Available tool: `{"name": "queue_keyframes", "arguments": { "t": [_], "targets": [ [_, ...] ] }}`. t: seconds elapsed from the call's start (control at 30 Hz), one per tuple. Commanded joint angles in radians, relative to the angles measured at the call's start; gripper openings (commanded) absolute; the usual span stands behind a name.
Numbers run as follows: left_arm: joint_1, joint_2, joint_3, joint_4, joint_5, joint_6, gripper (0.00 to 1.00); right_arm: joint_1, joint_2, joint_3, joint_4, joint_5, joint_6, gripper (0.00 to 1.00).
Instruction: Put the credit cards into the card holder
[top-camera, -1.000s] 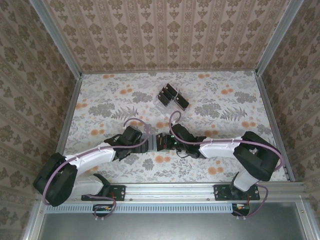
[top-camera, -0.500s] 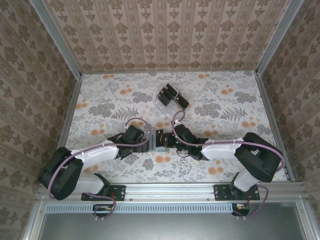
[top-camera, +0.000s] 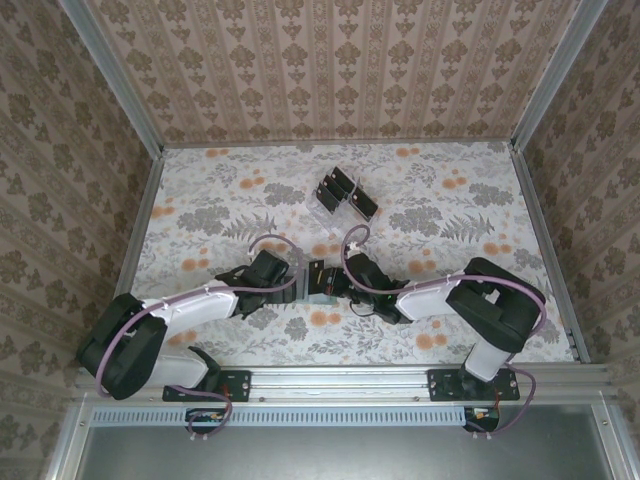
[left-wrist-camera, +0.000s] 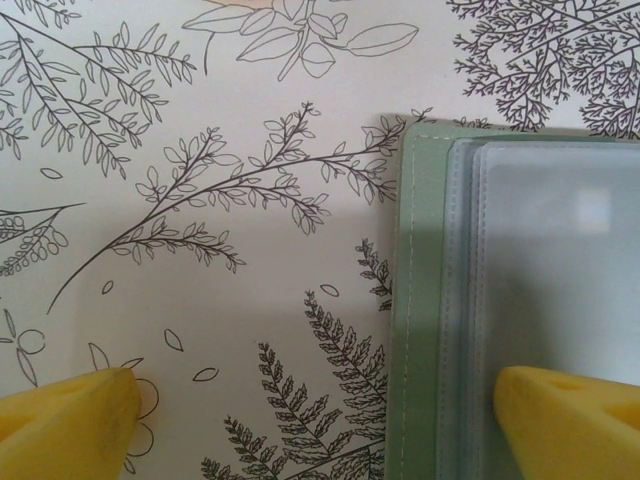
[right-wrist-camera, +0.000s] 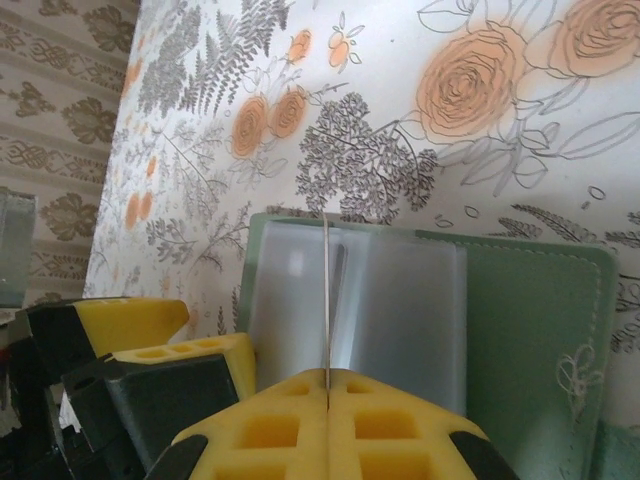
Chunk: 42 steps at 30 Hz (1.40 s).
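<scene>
A surface (top-camera: 200, 190) covered in grey-fern and orange-rose print sits boxed by damask-papered walls (top-camera: 330, 70) at 9, 12 and 3 o'clock; a metal rail (top-camera: 340, 378) runs along 6 o'clock.

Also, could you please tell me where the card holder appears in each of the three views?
Top external: the card holder lies just below the middle of the picture.
Left wrist: the card holder is on the right side, green stitched edge towards the left, clear pockets on top.
Right wrist: the card holder runs from lower centre to the right, clear pockets left, green cover right.
Shared landmark: the floral table cover beneath it.
</scene>
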Motion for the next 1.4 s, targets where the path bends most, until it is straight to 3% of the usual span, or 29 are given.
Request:
{"name": "queue_keyframes", "arguments": {
  "t": [0.0,0.83,1.37],
  "targets": [
    [-0.005,-0.008,-0.028,-0.030,-0.021,-0.025,1.00,-0.003,0.028,-0.015,0.098,-0.001,0.026,0.00],
    [-0.010,-0.037,-0.060,-0.022,-0.016,-0.039,1.00,0.021,0.139,-0.023,0.229,0.030,0.107,0.00],
    [-0.011,-0.100,-0.074,-0.077,-0.081,-0.071,1.00,0.024,0.060,-0.056,0.205,0.063,0.092,0.00]
  ]
}}
